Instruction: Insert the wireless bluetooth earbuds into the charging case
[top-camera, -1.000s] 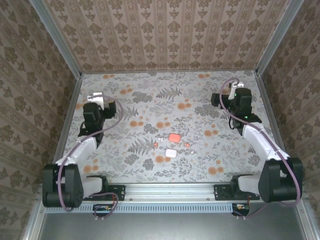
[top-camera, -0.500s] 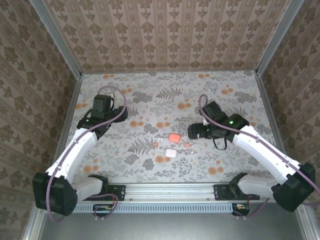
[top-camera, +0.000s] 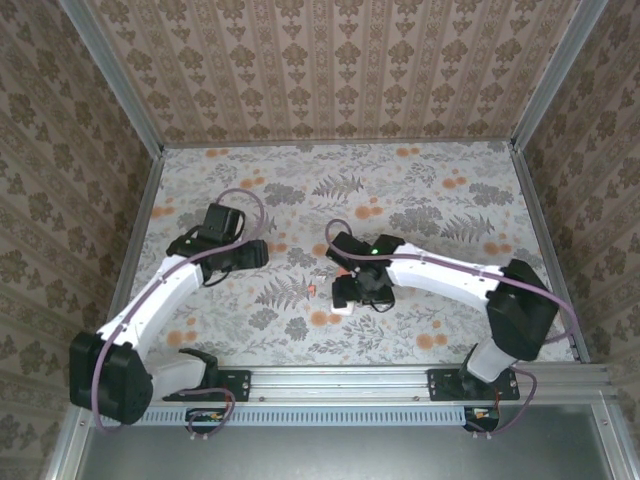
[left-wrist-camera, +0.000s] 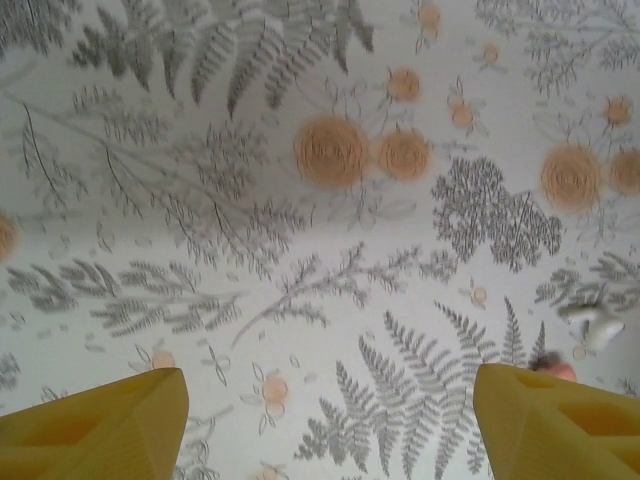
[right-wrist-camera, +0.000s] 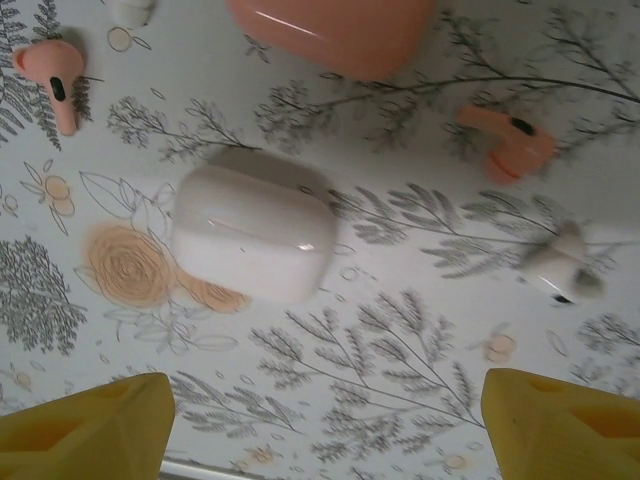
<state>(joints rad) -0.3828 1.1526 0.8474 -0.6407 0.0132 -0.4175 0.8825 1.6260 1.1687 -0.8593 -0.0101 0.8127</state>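
A white charging case (right-wrist-camera: 255, 225) lies shut on the floral table, with a pinkish-red case (right-wrist-camera: 335, 35) just beyond it. Wireless bluetooth earbuds lie loose around them: a pink earbud (right-wrist-camera: 55, 70) at the left, another pink one (right-wrist-camera: 510, 145) at the right, and a white one (right-wrist-camera: 560, 270) further right. My right gripper (right-wrist-camera: 325, 430) hovers open over the cases (top-camera: 342, 308), its yellow fingers (right-wrist-camera: 85, 425) wide apart with nothing between them. My left gripper (top-camera: 255, 255) is open over bare cloth left of the pile, where a white earbud (left-wrist-camera: 592, 325) shows at the right edge.
The floral table (top-camera: 430, 200) is boxed in by patterned walls on three sides. A metal rail (top-camera: 340, 380) with both arm bases runs along the near edge. A small pink earbud (top-camera: 311, 289) lies left of my right gripper.
Both arms have swung in from the far sides toward the table's middle. My right gripper has come down over the cases and now covers most of them from above.
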